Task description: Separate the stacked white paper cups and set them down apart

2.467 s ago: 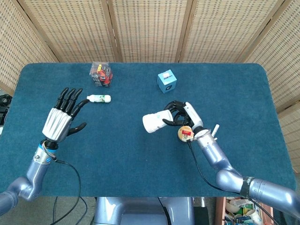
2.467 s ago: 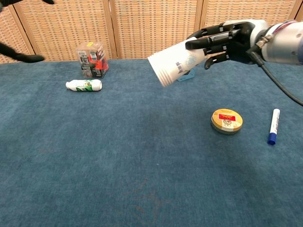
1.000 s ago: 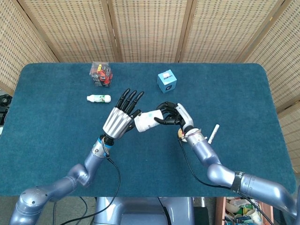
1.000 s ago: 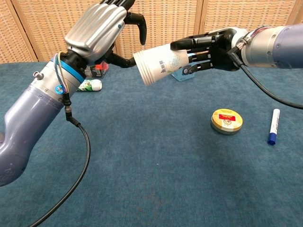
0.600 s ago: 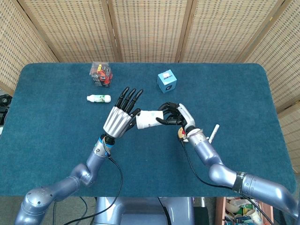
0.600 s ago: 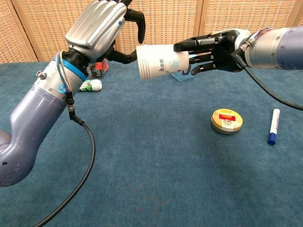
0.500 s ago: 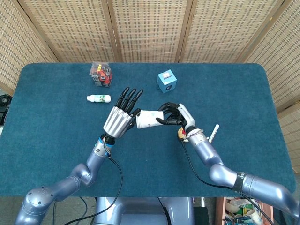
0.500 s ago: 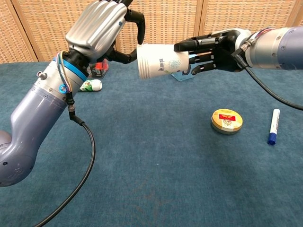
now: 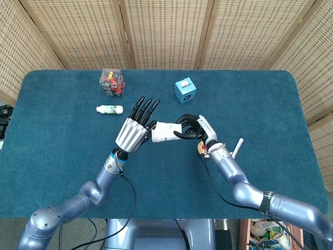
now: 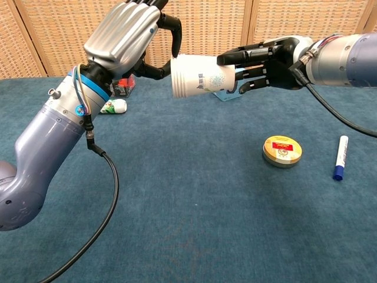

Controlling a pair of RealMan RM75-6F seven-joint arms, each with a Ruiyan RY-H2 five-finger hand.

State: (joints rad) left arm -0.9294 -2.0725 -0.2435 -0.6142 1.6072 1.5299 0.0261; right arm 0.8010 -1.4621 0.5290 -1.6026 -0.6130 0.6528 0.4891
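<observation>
1. The stacked white paper cups (image 10: 200, 76) are held off the table on their side, rim end toward the left hand (image 10: 126, 32), base end inside the right hand (image 10: 268, 59). In the head view the stack (image 9: 165, 132) sits above the middle of the blue table (image 9: 62, 156).

2. The right hand wraps the base half of the stack, fingers curled around it from above and below. The hold looks firm.

3. The left hand stands at the rim end with its index finger bent down to the rim and the other fingers extended upward; the thumb curves toward the rim. The index fingertip appears to touch the rim in both views.

4. Judgement: the step in hand is taking hold of the innermost cup. To do it well, the left hand should close on the rim band of one cup only, thumb opposite fingers, with light pressure (paper walls buckle easily and then bind in the cup around them).

5. The pull should run along the stack's axis, away from the right hand, perhaps with a slight twist to break the seating.

6. Nearby items: round tin (image 10: 282, 151), marker pen (image 10: 340, 157), small white bottle (image 9: 110, 109), blue cube box (image 9: 185, 89). Set-down spots should be chosen away from these.
</observation>
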